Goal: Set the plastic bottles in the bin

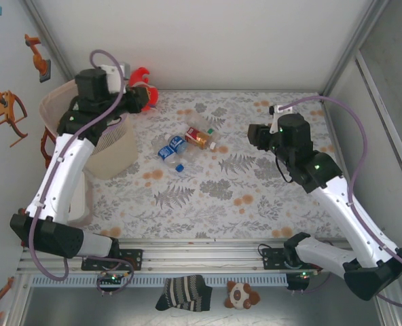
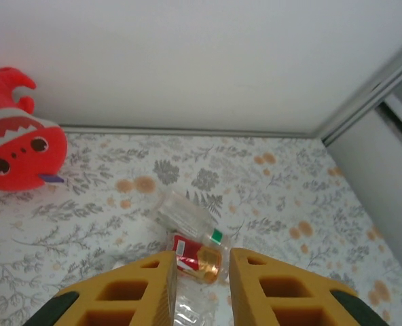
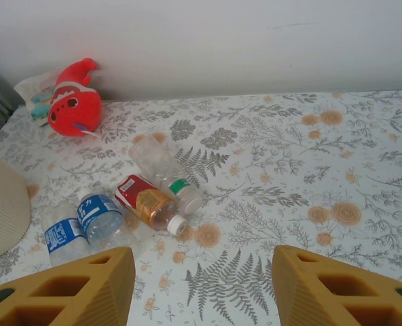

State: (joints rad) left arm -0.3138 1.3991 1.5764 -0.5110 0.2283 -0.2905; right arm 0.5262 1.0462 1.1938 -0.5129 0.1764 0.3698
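Floral cloth, grey fronds with orange blooms, covers the worktop (image 1: pixel 255 197), which runs to white walls at the back and both sides and to a metal rail along the bottom of the top view. That view alone takes in both arms, and a striped sock (image 1: pixel 183 292) and a small plush toy (image 1: pixel 242 294) lying below the rail.

At upper left the pale bin (image 1: pixel 114 153) stands in the corner, with the left arm arched over it. In the right wrist view a ribbed curve of its wall (image 3: pixel 1 204) shows at the left edge.

The left fingers (image 1: pixel 134 100) sit just right of the bin's rim, beside the red fish plush (image 1: pixel 147 87). The left wrist view shows them a little apart, with crinkled clear plastic (image 2: pixel 187 316) in the gap at the bottom edge. They do not pinch it.

At centre right of the top view, the right fingers (image 1: pixel 257 134) hang over bare cloth. The right wrist view shows them spread wide, with nothing between.

The plastic bottles (image 1: pixel 187 141) lie clustered mid-worktop, well clear of every edge, with open cloth to their right and below them. The right wrist view sorts them: two blue-labelled bottles (image 3: pixel 96 214), a red-labelled bottle (image 3: pixel 143 202) and a clear bottle with a small green label (image 3: pixel 159 166), side by side.
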